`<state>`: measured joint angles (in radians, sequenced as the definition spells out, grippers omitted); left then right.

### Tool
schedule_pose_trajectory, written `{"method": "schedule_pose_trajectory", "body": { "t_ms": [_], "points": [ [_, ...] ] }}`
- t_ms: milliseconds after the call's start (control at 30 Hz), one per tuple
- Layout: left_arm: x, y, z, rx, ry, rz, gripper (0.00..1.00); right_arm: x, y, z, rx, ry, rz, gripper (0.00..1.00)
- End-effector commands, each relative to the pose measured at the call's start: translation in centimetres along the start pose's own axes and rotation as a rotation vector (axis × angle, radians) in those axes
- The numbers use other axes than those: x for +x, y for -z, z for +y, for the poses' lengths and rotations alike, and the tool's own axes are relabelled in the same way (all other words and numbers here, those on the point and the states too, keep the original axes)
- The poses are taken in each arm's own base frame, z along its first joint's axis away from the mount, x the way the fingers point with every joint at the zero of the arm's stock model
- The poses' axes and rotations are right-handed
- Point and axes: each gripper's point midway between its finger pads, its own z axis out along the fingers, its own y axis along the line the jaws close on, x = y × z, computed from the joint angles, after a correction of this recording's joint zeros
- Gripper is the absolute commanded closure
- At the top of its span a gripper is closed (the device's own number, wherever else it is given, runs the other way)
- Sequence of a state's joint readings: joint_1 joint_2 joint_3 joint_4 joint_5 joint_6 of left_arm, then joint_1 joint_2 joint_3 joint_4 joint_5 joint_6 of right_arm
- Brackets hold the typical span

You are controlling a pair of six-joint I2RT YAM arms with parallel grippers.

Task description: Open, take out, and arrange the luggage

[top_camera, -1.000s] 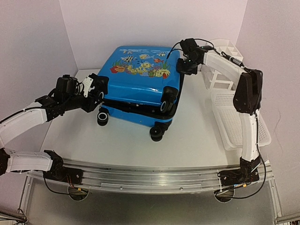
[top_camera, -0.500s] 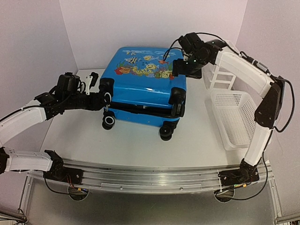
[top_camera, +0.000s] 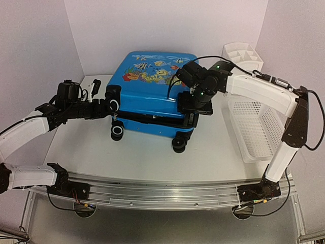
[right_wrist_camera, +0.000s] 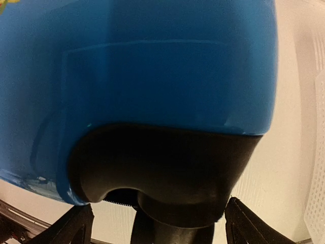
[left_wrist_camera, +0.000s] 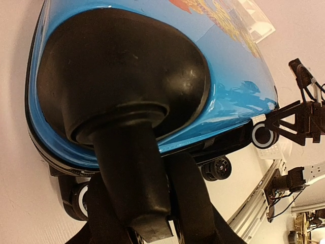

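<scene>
Luggage [top_camera: 147, 86] lies flat in the middle of the table [top_camera: 152, 157], its fish-print lid facing up and its wheels turned toward the arm bases. The bright blue lid sits on the lower half with a black band showing between them along the near side; whether that seam is zipped cannot be told. Two wheels [top_camera: 117, 131] stand out below the near edge, one under each corner, both touching the table.

The left gripper [top_camera: 107, 100] is at the near left corner of the luggage, touching the black wheel mount [left_wrist_camera: 122, 76] there. In the left wrist view this mount fills most of the picture and dark shapes crowd the bottom edge — I cannot tell how those jaws stand.

The right gripper [top_camera: 195, 104] reaches in over the near right corner. In the right wrist view its jaws are spread wide: the two dark fingertips [right_wrist_camera: 76, 226] sit at the bottom corners of the picture, with the black mount and its stem between them and the blue shell [right_wrist_camera: 167, 66] above.

A white perforated basket [top_camera: 254, 132] lies to the right of the luggage, near but apart from it. A white organizer [top_camera: 244, 53] with compartments stands in the far right corner — behind the basket.
</scene>
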<state>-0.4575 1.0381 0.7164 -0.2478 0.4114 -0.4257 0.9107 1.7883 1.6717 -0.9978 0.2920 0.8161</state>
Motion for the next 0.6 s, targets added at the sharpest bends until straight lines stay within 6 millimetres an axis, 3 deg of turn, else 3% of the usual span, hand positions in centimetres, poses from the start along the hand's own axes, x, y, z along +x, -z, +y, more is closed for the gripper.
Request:
{"method": "schedule_pose_trajectory", "body": {
  "t_ms": [0, 100, 300, 433, 500, 567],
  "points": [
    [-7.6, 5.9, -10.0, 0.341, -0.291, -0.341, 1.00, 2.0, -1.2, 0.2, 0.060, -0.072, 0.039, 0.15],
    [-7.5, 6.2, -10.3, 0.351, -0.299, -0.350, 1.00, 2.8, -1.6, -0.4, 0.083, -0.093, 0.036, 0.15],
    [-7.1, 6.6, -10.3, 0.357, -0.325, -0.369, 1.00, 1.0, -4.3, 2.3, 0.053, 0.024, 0.017, 0.28],
    [-7.3, 7.7, -10.1, 0.346, -0.360, -0.387, 1.00, -1.1, -5.4, 2.8, 0.034, 0.011, 0.019, 0.52],
    [-7.5, 8.1, -9.3, 0.329, -0.352, -0.400, 1.00, -2.7, -5.2, 3.1, 0.016, 0.033, -0.004, 0.78],
    [-7.7, 8.3, -7.9, 0.301, -0.320, -0.414, 1.00, -5.0, -4.5, 3.6, -0.016, 0.073, -0.036, 0.91]
  ]
}}
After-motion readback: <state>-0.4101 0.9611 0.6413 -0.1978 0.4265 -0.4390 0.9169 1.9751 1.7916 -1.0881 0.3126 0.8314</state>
